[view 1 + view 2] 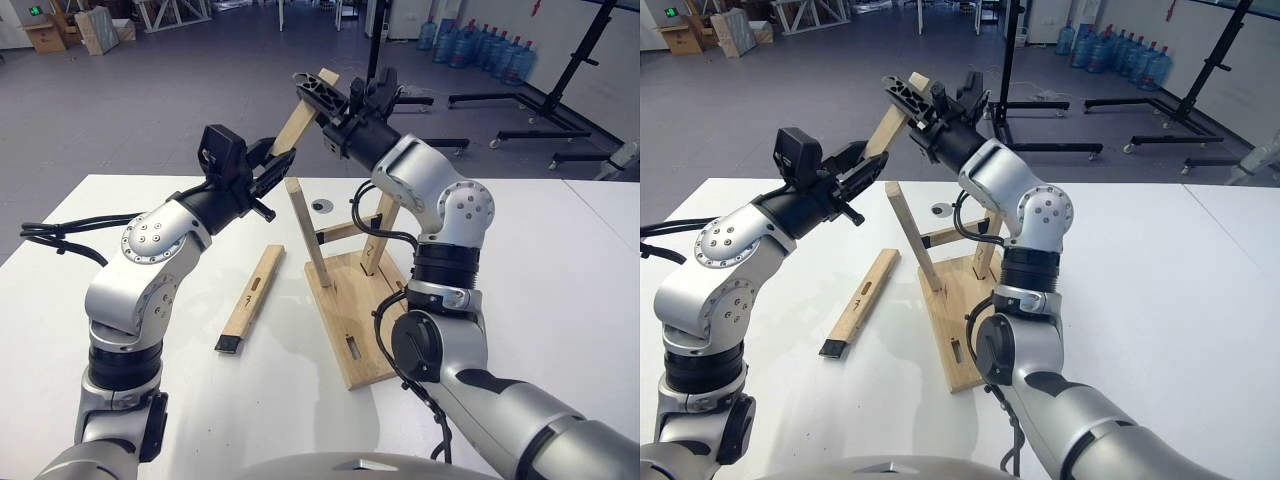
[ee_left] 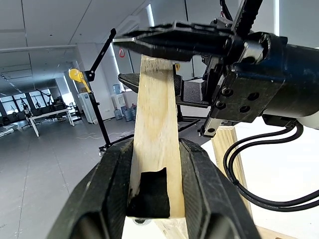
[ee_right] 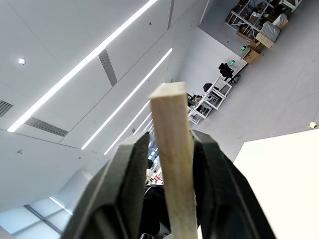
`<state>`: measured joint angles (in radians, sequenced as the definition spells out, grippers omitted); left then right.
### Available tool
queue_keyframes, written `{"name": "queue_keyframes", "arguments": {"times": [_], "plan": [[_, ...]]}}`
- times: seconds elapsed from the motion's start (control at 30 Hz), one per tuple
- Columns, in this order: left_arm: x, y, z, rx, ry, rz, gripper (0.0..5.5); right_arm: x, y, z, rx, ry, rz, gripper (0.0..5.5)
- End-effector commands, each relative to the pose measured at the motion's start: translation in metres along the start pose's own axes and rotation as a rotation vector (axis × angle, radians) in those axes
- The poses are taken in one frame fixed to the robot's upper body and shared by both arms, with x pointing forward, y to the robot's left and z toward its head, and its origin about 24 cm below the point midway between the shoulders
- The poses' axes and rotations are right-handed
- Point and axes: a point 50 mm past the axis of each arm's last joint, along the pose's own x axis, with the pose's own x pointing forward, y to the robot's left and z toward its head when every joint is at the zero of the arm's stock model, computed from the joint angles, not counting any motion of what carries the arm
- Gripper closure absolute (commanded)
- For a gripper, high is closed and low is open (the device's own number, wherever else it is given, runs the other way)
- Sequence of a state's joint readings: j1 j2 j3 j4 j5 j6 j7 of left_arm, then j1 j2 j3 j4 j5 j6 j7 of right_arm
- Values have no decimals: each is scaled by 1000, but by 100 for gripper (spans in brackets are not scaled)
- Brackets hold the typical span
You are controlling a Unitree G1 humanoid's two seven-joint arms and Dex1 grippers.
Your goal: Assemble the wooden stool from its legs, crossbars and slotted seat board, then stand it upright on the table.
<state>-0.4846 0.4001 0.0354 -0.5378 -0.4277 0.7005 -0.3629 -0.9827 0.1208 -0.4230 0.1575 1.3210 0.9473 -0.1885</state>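
Jaws on both sides clamped onto the same wooden leg [image 1: 296, 125], stretched between them: left gripper [image 1: 278, 160] pinching the black-tipped lower end, right gripper [image 1: 313, 89] squeezing higher up, top end poking past.

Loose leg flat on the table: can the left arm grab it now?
Probably not yet: the left gripper is shut on the raised leg. Nothing lies over the loose leg itself.

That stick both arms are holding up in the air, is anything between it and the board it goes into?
Partly. A standing leg already in the seat board rises close under the held leg, by the left end effector. The board's near slot looks open.
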Motion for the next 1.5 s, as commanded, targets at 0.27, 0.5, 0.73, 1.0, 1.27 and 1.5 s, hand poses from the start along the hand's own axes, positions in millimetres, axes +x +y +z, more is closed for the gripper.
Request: {"name": "queue_keyframes", "arguments": {"times": [0.27, 0.5, 0.73, 1.0, 1.27, 1.5], "plan": [[-1, -4, -7, -15, 40, -18, 424, -1, 2, -2, -10, -1, 13, 506], [-2, 1, 2, -159, -16, 2, 308, -4, 5, 1, -62, -38, 3, 511], [-43, 63, 61, -463, -442, 266, 207, -66, 37, 92, -422, -284, -72, 511], [-126, 88, -20, -694, -265, 851, 134, -190, -19, 74, -561, -116, -471, 511], [-112, 84, -35, -637, -161, 789, 134, -203, -97, 16, -390, -204, -565, 511], [-110, 77, -45, -640, -140, 771, 134, -225, -131, 5, -434, -224, -673, 511]]}}
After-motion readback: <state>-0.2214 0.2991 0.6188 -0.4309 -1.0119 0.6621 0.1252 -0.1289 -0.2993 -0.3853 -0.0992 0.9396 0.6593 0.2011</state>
